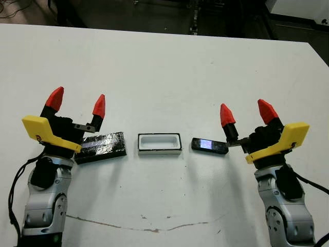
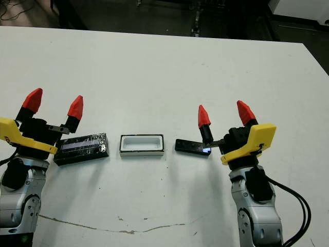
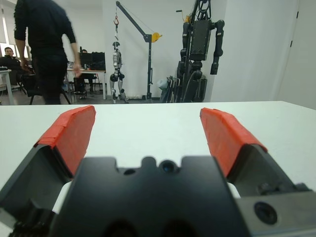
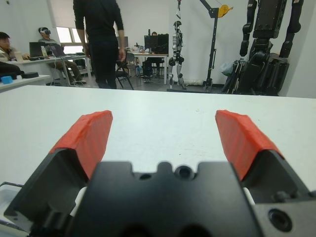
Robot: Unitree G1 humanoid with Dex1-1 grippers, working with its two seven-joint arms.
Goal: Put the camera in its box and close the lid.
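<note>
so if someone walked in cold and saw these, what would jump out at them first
Probably the red-tipped fingers: the left gripper and right gripper both stand open at the near corners of the white table. Between them three small things lie in a row: the glossy black lid by the left gripper, the open white box in the middle, and the camera by the right gripper.

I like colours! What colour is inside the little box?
White inside the box; clearest in the left eye view.
</note>
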